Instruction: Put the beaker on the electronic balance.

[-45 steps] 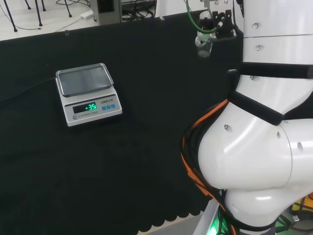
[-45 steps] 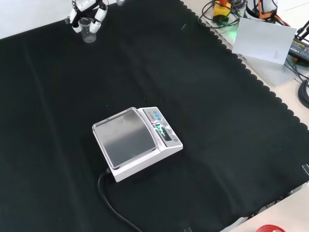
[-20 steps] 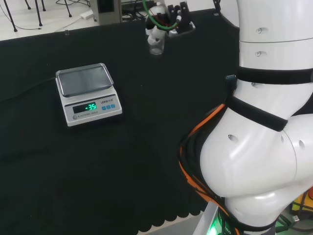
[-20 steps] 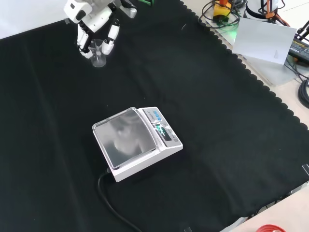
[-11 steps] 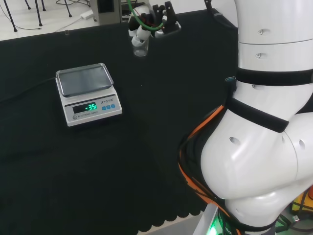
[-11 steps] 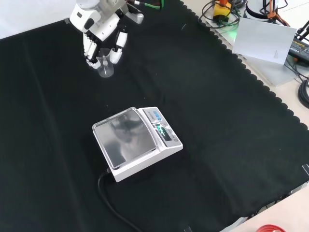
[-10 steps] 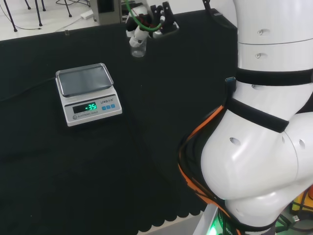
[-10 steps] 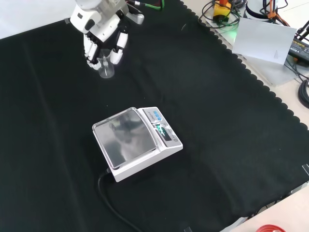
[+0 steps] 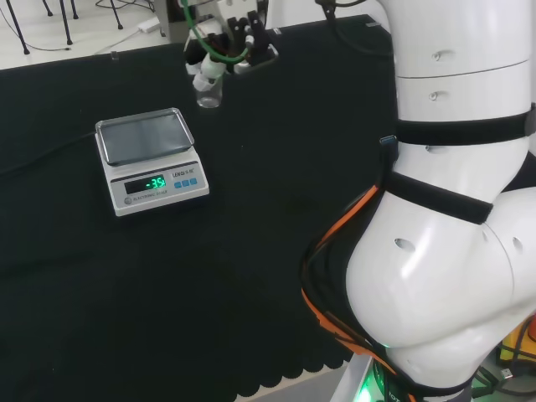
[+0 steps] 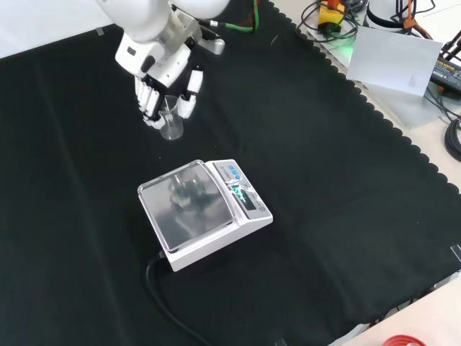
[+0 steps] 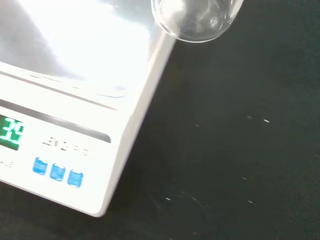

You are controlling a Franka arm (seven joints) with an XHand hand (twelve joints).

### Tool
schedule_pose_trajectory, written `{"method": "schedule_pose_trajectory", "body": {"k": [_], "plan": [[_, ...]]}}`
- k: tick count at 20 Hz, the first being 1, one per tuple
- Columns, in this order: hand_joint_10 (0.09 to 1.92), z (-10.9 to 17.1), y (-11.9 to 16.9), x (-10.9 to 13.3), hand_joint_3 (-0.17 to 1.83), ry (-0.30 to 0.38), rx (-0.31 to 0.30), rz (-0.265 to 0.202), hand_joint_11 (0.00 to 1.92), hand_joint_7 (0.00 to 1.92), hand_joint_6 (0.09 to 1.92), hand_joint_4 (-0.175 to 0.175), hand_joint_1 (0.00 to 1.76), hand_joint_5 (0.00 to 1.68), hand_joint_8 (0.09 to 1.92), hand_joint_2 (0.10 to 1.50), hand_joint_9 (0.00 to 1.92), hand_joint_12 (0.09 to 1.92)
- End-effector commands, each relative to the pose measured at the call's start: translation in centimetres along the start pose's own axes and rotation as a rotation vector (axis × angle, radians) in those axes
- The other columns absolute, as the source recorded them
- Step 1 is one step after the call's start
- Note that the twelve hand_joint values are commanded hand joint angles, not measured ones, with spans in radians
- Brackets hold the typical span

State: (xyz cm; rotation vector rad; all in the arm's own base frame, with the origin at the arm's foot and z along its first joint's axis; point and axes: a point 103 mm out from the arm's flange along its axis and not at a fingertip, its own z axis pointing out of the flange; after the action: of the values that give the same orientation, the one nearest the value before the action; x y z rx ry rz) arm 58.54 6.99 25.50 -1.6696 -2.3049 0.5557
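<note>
One small clear beaker [image 10: 170, 124] hangs in my hand [image 10: 164, 81], fingers curled round its upper wall, just beside the balance [image 10: 204, 211] and not yet over its pan; I judge it light, slippery and fragile.

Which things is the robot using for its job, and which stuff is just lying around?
For the job:
- robot hand, holding the beaker
- beaker, small and clear
- electronic balance, its pan bare

Just lying about:
- grey sheet past the cloth's edge
- tangled cables beside it
- black cloth covering the bench
</note>
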Motion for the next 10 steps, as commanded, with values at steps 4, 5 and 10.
{"method": "schedule_pose_trajectory", "body": {"k": [4,5,10], "plan": [[0.87,-0.1,2.3,7.3,-0.03,-0.038,0.014,-0.100,0.89,0.73,1.39,-0.175,1.08,0.73,1.01,1.27,0.91,1.13],[0.87,-0.2,2.6,8.1,-0.03,-0.041,0.015,-0.112,0.89,0.73,1.39,-0.175,1.08,0.73,1.01,1.27,0.91,1.13],[0.87,-0.1,4.6,11.7,-0.03,-0.074,0.017,-0.167,0.89,0.73,1.39,-0.175,1.08,0.73,1.01,1.27,0.92,1.13]]}}
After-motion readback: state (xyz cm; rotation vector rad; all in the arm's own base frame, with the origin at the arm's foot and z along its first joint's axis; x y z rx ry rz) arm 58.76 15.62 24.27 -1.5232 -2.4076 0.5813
